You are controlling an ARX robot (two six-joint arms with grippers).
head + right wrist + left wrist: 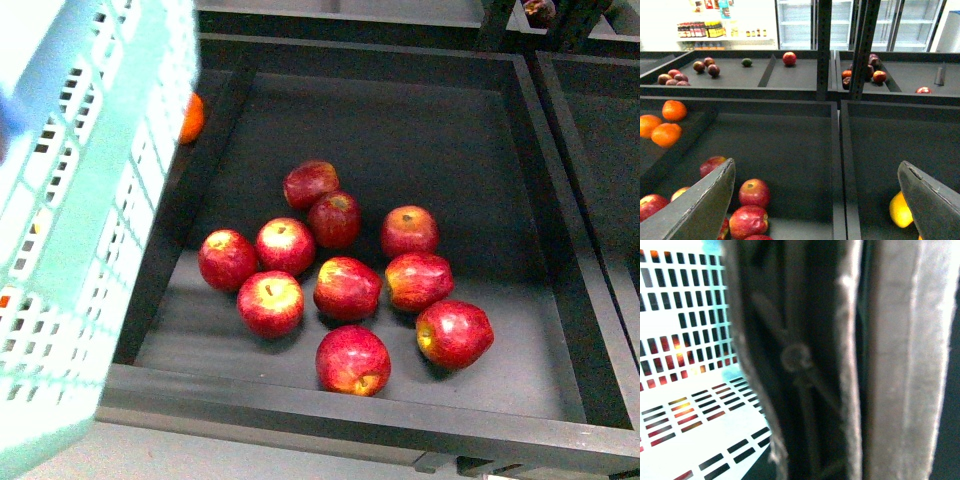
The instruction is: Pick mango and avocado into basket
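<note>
Step in hand looks like reaching for the mango (900, 210). Right gripper (816, 165) is wide open and empty, with the mango just outside one fingertip, partly hidden. Basket (90, 200) is held by the left gripper (864, 360). Next: shift sideways to centre, descend, close.

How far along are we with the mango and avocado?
Nothing looks done: the visible part of the basket holds no fruit. In hand: the right claw is open and empty, with what looks like the mango beside one finger. Remaining: both picks; a dark green fruit on the far shelf may be the avocado.
</note>
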